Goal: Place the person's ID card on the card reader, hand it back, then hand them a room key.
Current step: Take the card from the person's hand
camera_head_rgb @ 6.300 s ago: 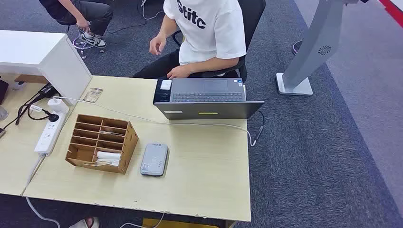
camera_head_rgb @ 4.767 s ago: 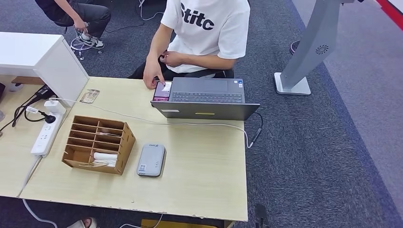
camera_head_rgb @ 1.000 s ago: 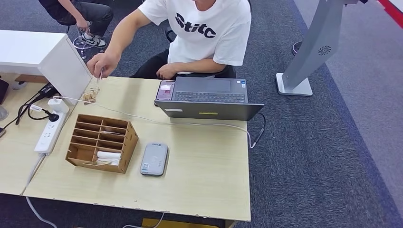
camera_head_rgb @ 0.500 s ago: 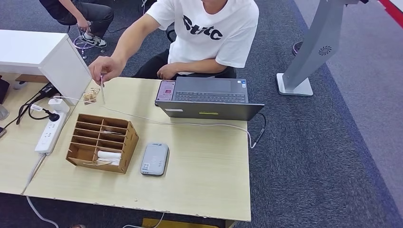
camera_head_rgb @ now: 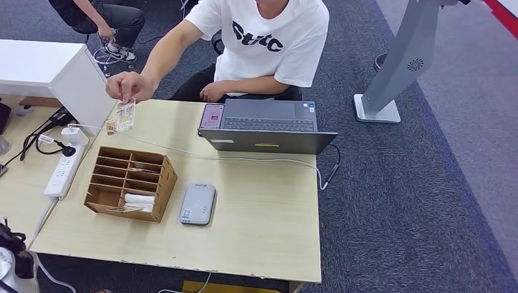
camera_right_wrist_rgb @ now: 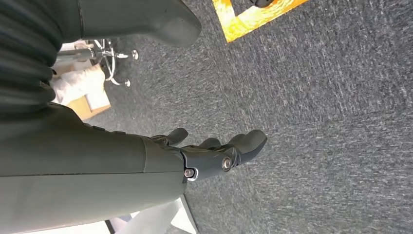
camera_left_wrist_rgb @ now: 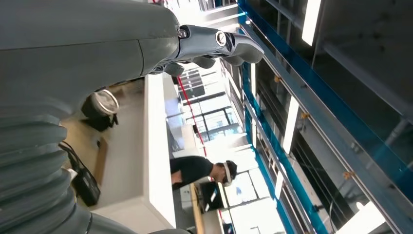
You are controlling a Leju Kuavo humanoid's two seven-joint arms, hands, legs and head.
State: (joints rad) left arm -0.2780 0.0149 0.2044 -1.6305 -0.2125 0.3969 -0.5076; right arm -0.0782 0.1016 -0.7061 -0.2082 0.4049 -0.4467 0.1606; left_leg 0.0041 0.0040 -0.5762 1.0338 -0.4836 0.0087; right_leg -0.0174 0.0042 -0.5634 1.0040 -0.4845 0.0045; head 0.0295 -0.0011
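Note:
A person in a white T-shirt sits behind the table and holds up the ID card [camera_head_rgb: 124,113] in one hand [camera_head_rgb: 127,85], above the table's far left corner. The grey card reader [camera_head_rgb: 198,204] lies flat near the table's middle, with nothing on it. To its left is a wooden slotted organiser [camera_head_rgb: 130,182] with white room key cards [camera_head_rgb: 139,199] in a lower slot. My left hand [camera_head_rgb: 13,249] rises at the lower left corner; its fingers [camera_left_wrist_rgb: 219,43] are spread and hold nothing. My right hand [camera_right_wrist_rgb: 214,155] hangs over the carpet with loosely extended fingers, holding nothing.
An open laptop [camera_head_rgb: 267,126] stands at the table's far edge, a phone [camera_head_rgb: 212,115] beside it and a white cable [camera_head_rgb: 256,160] trailing in front. A power strip [camera_head_rgb: 59,171] lies on the left, by a white box [camera_head_rgb: 58,76]. A grey stand [camera_head_rgb: 397,67] rises on the right.
The person has turned the lifted card flat toward me and holds it a little higher. My left hand has come into the lower left corner of the head view.

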